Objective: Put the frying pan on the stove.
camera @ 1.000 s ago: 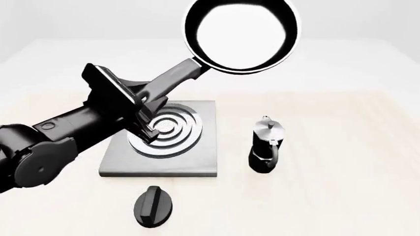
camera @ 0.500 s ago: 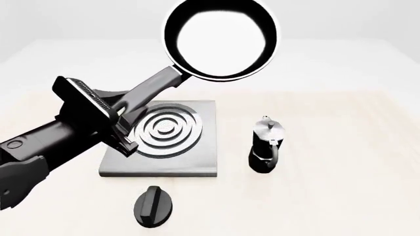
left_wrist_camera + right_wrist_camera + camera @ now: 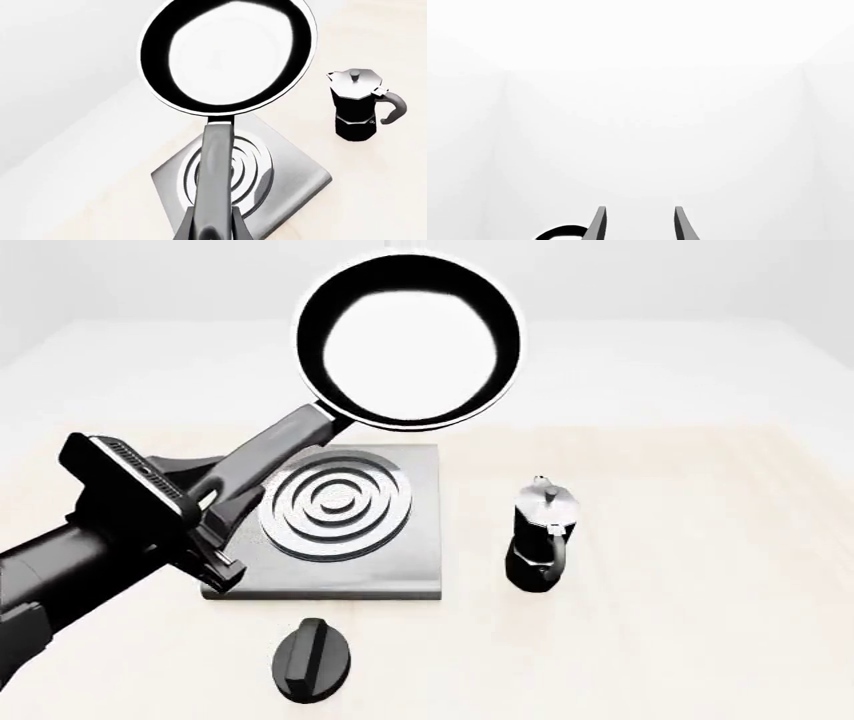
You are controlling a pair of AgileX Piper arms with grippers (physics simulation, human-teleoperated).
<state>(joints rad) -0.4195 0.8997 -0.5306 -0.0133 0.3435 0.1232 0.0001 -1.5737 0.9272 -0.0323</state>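
Left gripper clamped on pan handle; pan held in air, at 12 o'clock beyond stove. Right gripper fingers apart, holding nothing, touching nothing.

pale table, stove, moka pot, black knob

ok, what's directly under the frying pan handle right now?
In the left wrist view, the stove lies under the frying pan handle, which covers the middle of its rings. The left gripper holds the handle.
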